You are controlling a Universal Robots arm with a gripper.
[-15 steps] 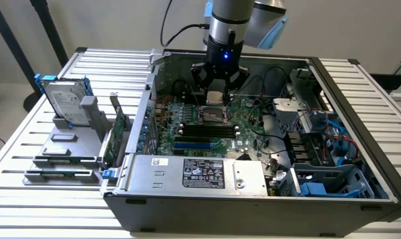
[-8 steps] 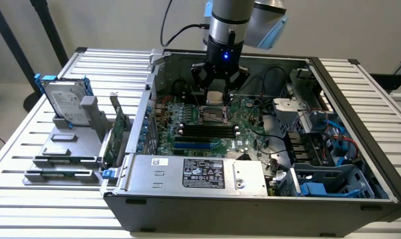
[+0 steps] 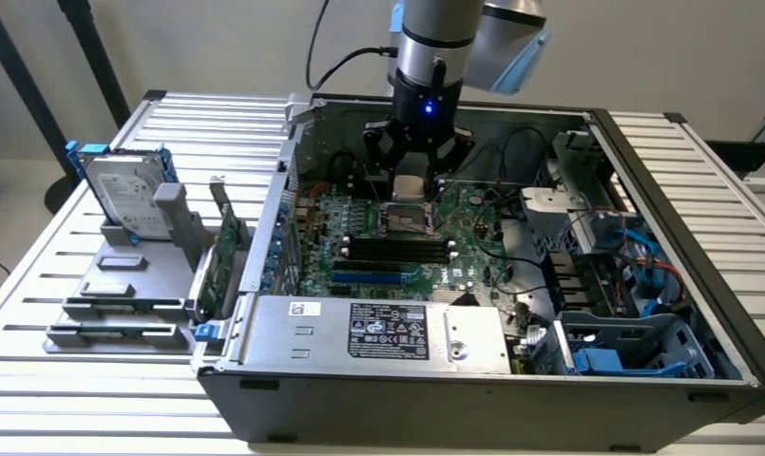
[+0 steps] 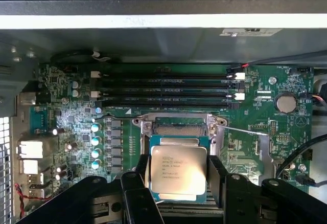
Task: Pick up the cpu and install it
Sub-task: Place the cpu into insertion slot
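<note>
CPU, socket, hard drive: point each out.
cpu point(image 4: 178, 170), wrist view, middle of its silver top.
socket point(image 4: 183, 129), wrist view, open contact area.
hard drive point(image 3: 126, 196), exterior view, its labelled face.

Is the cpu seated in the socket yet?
No, the gripper holds the cpu above the open, empty socket.

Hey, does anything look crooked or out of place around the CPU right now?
Nothing stands out. The cpu sits square between the fingers of the end effector, its edges parallel to the open socket on the motherboard, and no damage shows.
</note>
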